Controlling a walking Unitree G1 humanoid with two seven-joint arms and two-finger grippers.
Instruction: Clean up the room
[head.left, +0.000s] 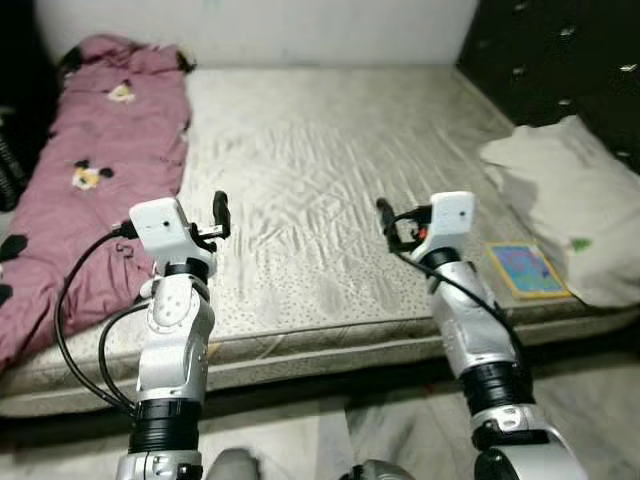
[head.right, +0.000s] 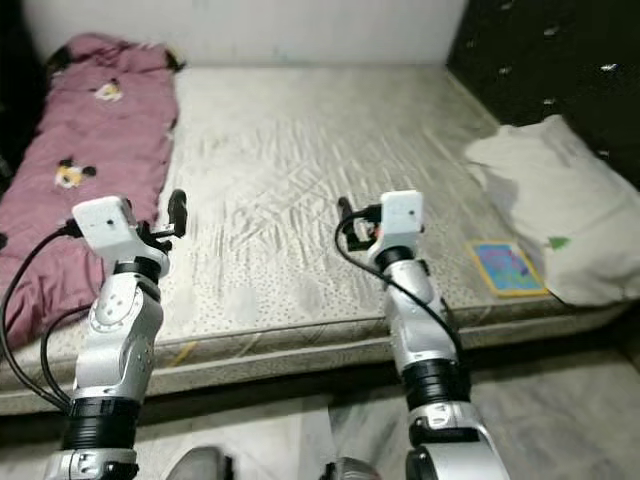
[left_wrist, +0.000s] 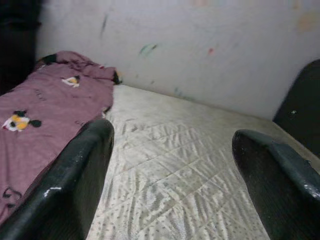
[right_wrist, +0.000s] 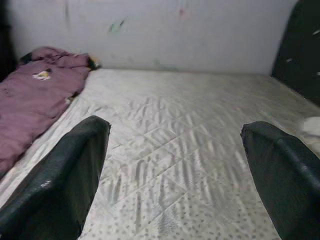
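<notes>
Left gripper and right gripper near, fingers apart, empty; book at mattress right edge could slide off if nudged.

Two silver arms rise from the lower edge of the head views, each built of rounded metal segments joined by ribbed black collars. The left arm carries loose black cables that loop out at about nine o'clock from its forearm and run up to a white boxy wrist housing. The right arm has a thinner black cable curling around its own white housing, with a small red-orange part beside it in the black gripper mechanism. The left gripper and right gripper each end in two broad, matte black fingers with slightly scuffed surfaces.
</notes>
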